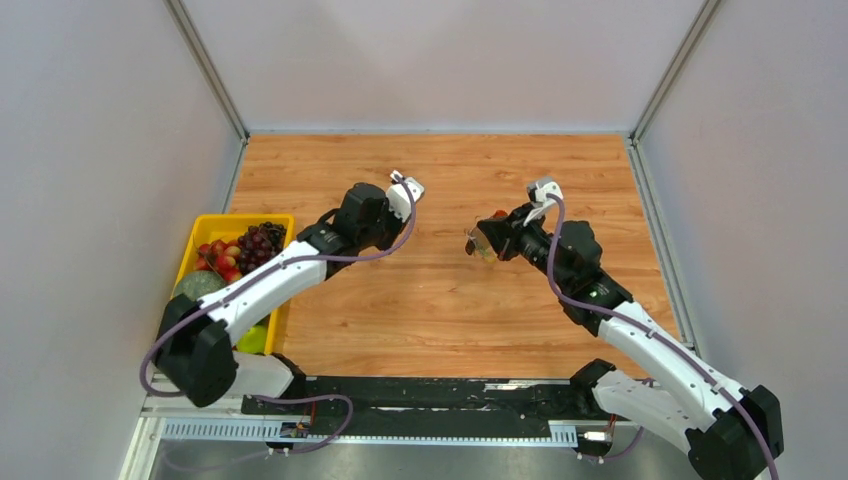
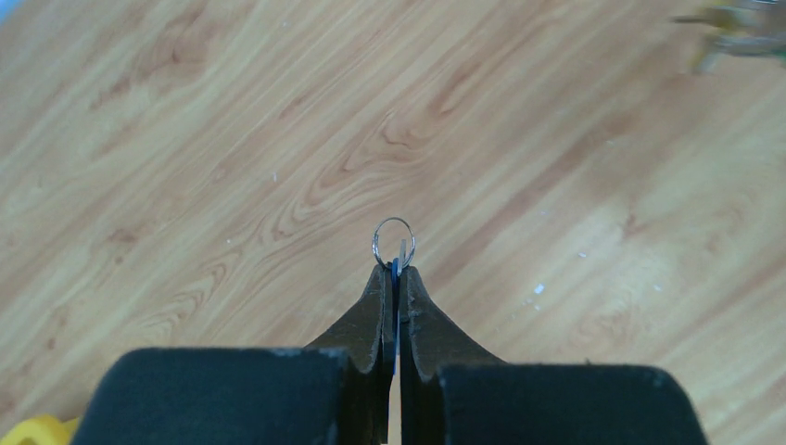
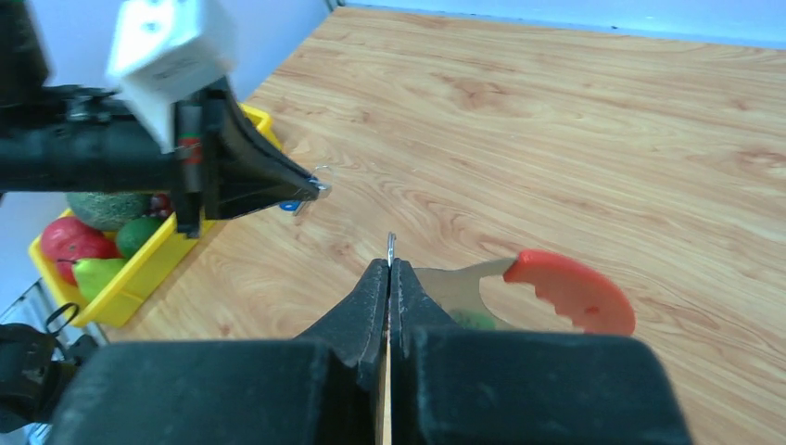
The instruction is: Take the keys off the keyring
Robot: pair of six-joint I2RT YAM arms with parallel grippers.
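Keys, tiny silver metal ones with coloured plastic heads, could only be partly counted. One blue-headed key (image 2: 396,268) sat pinched between the shut black fingers of the left gripper (image 2: 396,274). Nearly all of it was hidden, with only a blue sliver showing in the slit. One small thin silver wire ring (image 2: 393,243) stood out at 12 o'clock from the fingertips. In the right wrist view the blue head peeped out under that gripper's tip.

The right gripper (image 3: 389,271) was likewise closed tight, on a thin silvery metal edge (image 3: 391,246) seen end-on. Whether that edge was ring or blade could not be told. At 3 o'clock from its tips was the keyring (image 3: 454,283), a flat silvery metal piece with one curved bright red clip (image 3: 570,289). One green plastic head (image 3: 475,320) showed beneath it, mostly hidden by the finger.

From the top camera this bunch hung over the light wooden table (image 1: 440,300), at 3 o'clock from the left gripper and well apart from it. There it was too small for its keys to be counted. The left gripper's fingers were hidden under its wrist in that view. In the left wrist view the bunch was only a yellowish blur, cut off at the 1 o'clock corner.

One yellow plastic tray (image 1: 240,217) of fruit stood at the table's 9 o'clock edge, partly covered by the left arm.
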